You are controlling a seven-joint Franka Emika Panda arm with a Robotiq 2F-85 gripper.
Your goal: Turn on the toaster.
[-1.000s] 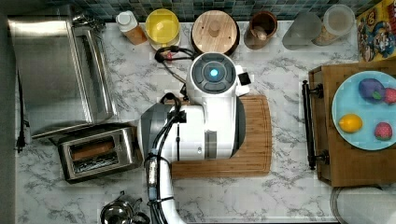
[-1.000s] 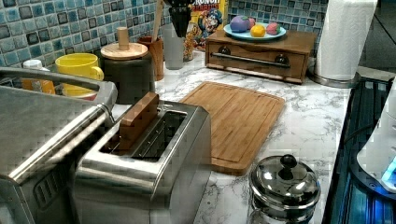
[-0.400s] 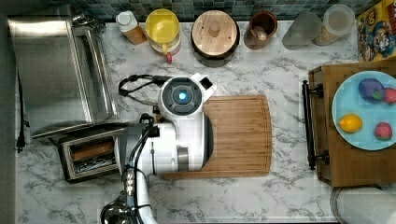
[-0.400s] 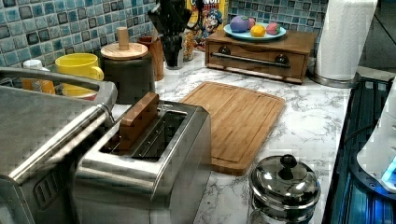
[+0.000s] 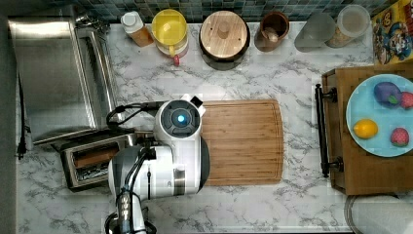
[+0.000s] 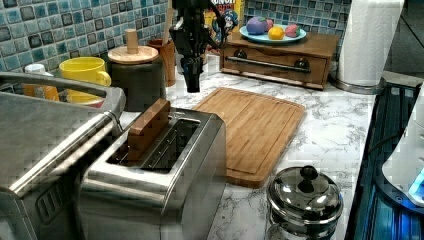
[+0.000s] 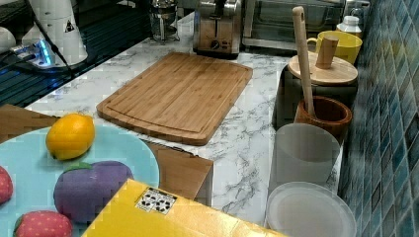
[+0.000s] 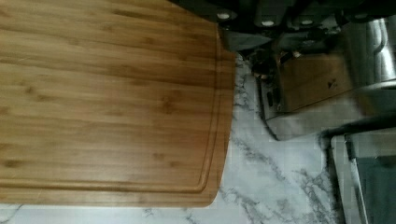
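Toaster (image 6: pixel 165 170) waits untouched; the gripper (image 6: pixel 192 80) has slid closer over the board (image 6: pixel 252 127), maybe shut, hard to tell.

White marble counter (image 5: pixel 292 68) carries toaster (image 6: pixel 155 175), toaster oven (image 5: pixel 53 78), cutting board (image 5: pixel 243 141), wooden-lidded canister (image 5: pixel 224 34), lidded steel pot (image 6: pixel 305 200).

Bare marble (image 6: pixel 330 135) lies open between cutting board (image 6: pixel 255 125) and toaster (image 6: pixel 165 170).
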